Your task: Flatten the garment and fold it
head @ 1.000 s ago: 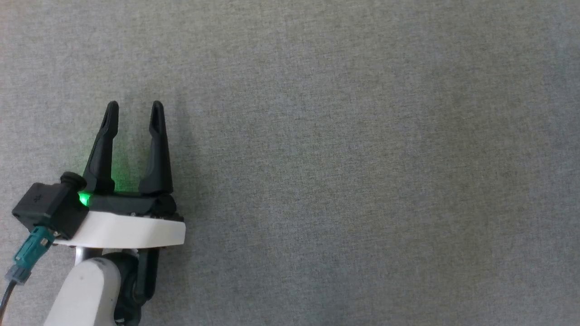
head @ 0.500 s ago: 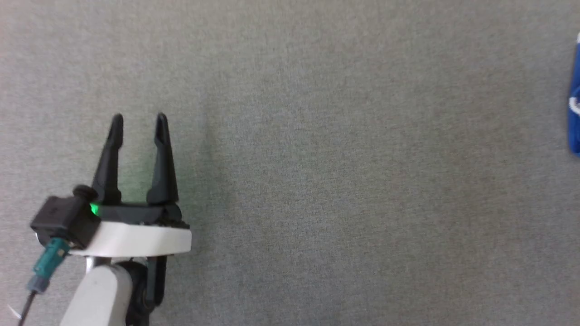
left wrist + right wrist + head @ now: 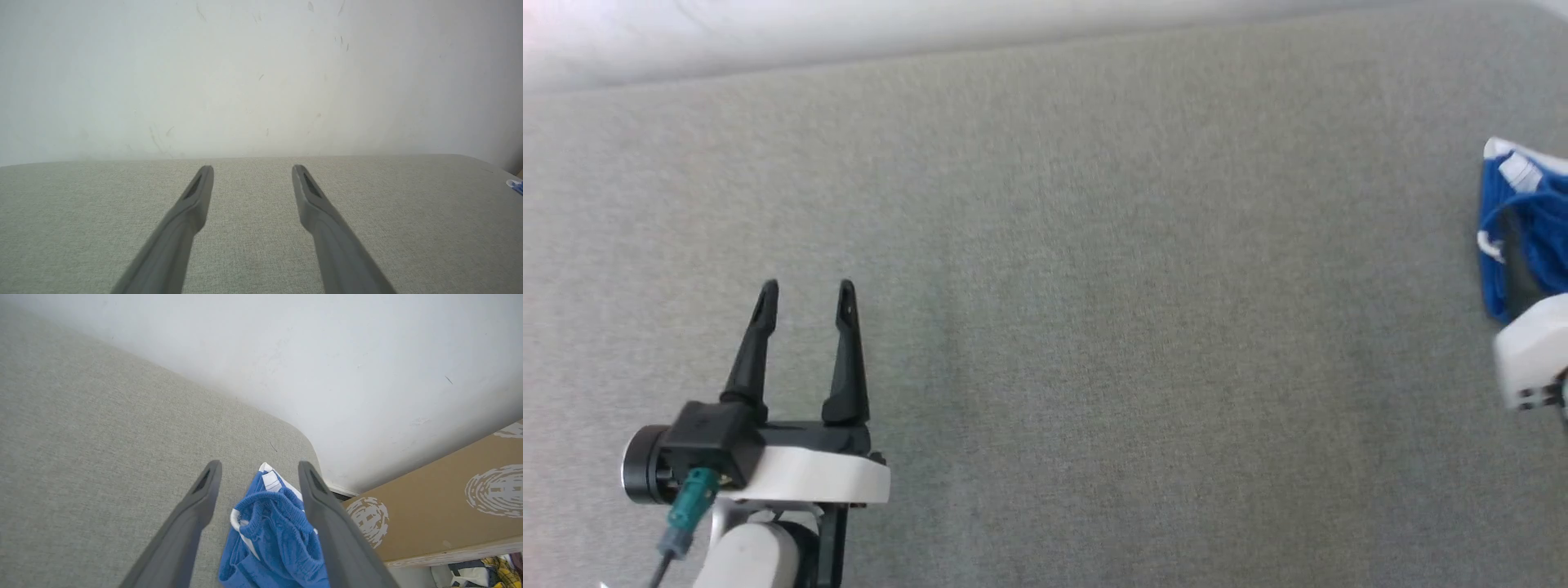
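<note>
The bright blue garment [image 3: 274,528] lies bunched near the grey table's rounded far right corner, its elastic waistband and white trim uppermost. My right gripper [image 3: 259,467] is open just above it, one finger on each side of the heap and the cloth not pinched. In the head view the garment [image 3: 1525,214] is cut off by the right edge, with a small white tag showing and my right arm's white wrist [image 3: 1531,359] below it. My left gripper [image 3: 807,287] hovers open at the lower left with nothing between its fingers, as the left wrist view of that gripper [image 3: 252,169] also shows.
The grey fabric table [image 3: 1094,327] ends at a white wall [image 3: 849,33] along its far edge. Beyond the right corner stands a brown cardboard box [image 3: 449,498], with mixed clothes [image 3: 490,571] below it.
The head camera has swung up and to the right, bringing the far edge, more of the garment and my right wrist into view. The left gripper stays open.
</note>
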Tool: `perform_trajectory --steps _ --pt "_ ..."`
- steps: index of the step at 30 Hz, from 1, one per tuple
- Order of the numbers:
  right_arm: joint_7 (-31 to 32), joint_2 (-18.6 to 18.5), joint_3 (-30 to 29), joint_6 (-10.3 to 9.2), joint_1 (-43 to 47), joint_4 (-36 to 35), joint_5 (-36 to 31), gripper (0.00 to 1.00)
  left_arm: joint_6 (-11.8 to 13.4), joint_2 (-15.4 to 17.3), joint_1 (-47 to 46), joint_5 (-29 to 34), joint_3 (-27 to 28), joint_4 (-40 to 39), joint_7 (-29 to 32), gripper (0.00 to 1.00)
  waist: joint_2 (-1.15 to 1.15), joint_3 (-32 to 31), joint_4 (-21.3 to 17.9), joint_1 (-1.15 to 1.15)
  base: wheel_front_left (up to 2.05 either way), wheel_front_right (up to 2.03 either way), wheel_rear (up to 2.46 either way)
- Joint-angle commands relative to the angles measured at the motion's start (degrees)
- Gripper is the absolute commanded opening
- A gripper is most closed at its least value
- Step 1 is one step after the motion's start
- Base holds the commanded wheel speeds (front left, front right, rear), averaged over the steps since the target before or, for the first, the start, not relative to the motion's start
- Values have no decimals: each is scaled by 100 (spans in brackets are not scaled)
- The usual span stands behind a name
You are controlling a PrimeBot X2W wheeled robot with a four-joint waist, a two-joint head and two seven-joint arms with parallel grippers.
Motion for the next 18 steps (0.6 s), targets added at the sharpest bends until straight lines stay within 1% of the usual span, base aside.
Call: perform_trajectory --steps 1,6,10,14,18 --pt "-169 173 0 -11 80 -52 -18 100 58 3 81 101 -24 47 -34 100 0 -409 165 1 0 0 0" --pt "-753 871 -40 -11 359 -135 37 100 89 -57 155 253 -4 109 -55 100 0 -722 315 1 0 0 0" --pt "-1176 1333 -82 -11 645 -183 40 100 59 -97 194 490 74 -57 -59 100 0 -933 423 1 0 0 0" --pt "-1669 1630 -103 -11 885 -111 108 100 14 -159 329 734 210 -209 -60 100 0 -1110 471 1 0 0 0" --pt "-2116 1786 -141 -11 1092 48 180 100 -101 -282 494 813 355 -236 -60 100 0 -1266 473 1 0 0 0"
